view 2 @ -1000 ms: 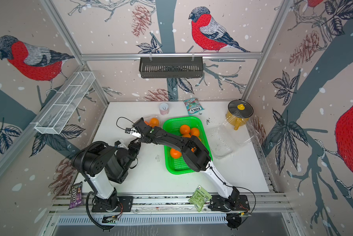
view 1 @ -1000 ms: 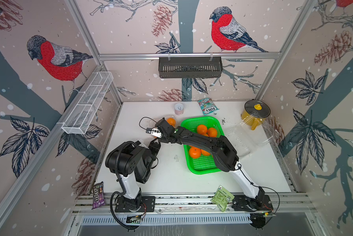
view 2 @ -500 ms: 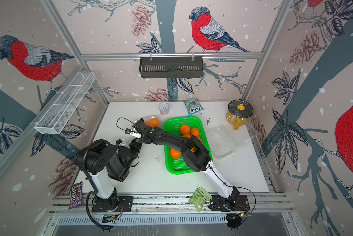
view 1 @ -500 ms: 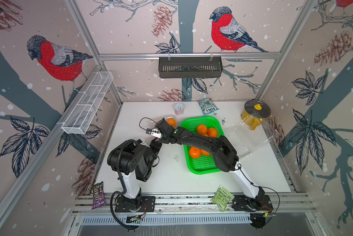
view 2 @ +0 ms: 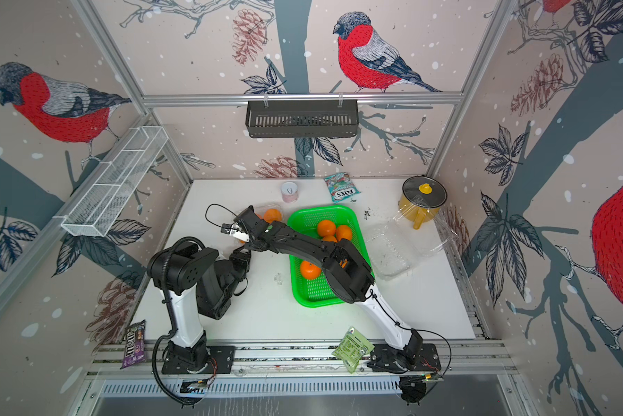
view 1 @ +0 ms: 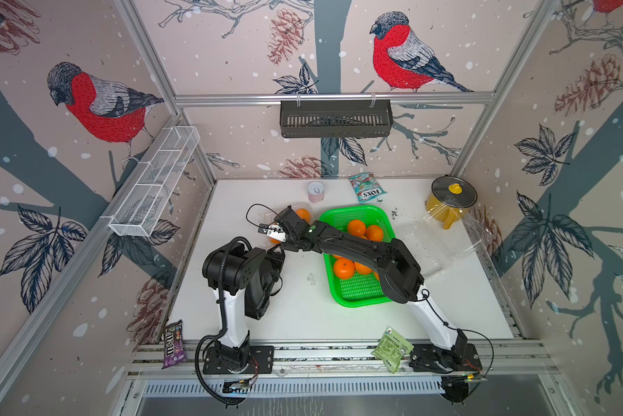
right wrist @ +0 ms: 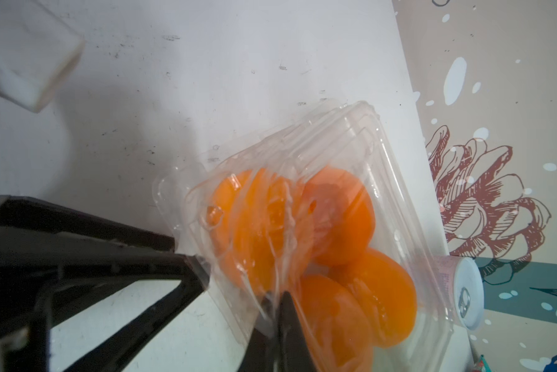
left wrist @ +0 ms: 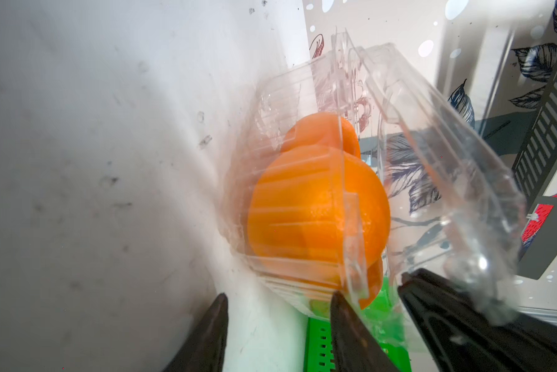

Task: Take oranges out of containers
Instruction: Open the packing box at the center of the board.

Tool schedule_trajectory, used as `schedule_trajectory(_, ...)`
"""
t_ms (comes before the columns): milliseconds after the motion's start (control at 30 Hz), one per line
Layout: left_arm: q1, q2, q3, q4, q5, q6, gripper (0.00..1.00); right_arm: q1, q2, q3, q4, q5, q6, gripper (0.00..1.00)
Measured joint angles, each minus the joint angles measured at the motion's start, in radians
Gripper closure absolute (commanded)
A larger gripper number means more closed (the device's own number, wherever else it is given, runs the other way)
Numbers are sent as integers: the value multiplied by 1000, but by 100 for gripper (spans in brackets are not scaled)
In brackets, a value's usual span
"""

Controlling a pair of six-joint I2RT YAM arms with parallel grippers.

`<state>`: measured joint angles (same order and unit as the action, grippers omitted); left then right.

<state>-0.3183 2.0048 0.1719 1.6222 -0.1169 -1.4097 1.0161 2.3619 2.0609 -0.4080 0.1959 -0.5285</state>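
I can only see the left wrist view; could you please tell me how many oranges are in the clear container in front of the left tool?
Observer: It looks like four. The right wrist view shows four oranges packed together inside the container.
Operator: Thank you. Something black sits at the raised lid on my side; is that the right tool gripping it?
Observer: Yes. In the right wrist view the right tool is shut on the free edge of the lid, holding it up off the fruit.
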Motion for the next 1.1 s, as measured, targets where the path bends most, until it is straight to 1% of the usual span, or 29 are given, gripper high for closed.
schedule_trajectory(67,0,-3,0,0,-5,-5,49,-1,0,14,-9,21,-11,94)
schedule_trajectory(233,-1,-32,-19,-3,-3,6,49,-8,20,88,-42,98,-53,88)
schedule_trajectory(400,-1,-38,-33,-3,-2,12,50,-11,50,164,-69,167,-90,87)
schedule_trajectory(533,-1,-47,-46,-3,6,12,49,-11,52,173,-80,190,-107,87)
schedule_trajectory(567,-1,-51,-51,-3,6,13,48,-11,53,173,-84,192,-108,87)
schedule_trajectory(667,-1,-91,-79,-6,13,33,39,-11,54,173,-87,193,-111,88)
schedule_trajectory(733,-1,-139,-98,-16,14,58,32,-10,54,173,-88,188,-104,88)
schedule_trajectory(767,-1,-163,-101,-18,21,69,30,-10,54,173,-88,182,-103,89)
schedule_trajectory(833,-1,-229,-106,-19,40,88,30,-9,55,173,-89,170,-95,90)
schedule_trajectory(967,-1,-386,-105,-42,38,107,30,-9,56,167,-88,143,-73,91)
schedule_trajectory(1000,-1,-438,-101,-77,35,109,30,-9,56,164,-87,138,-69,91)
schedule_trajectory(1100,-1,-608,-54,-271,4,131,25,-9,58,159,-87,118,-49,91)
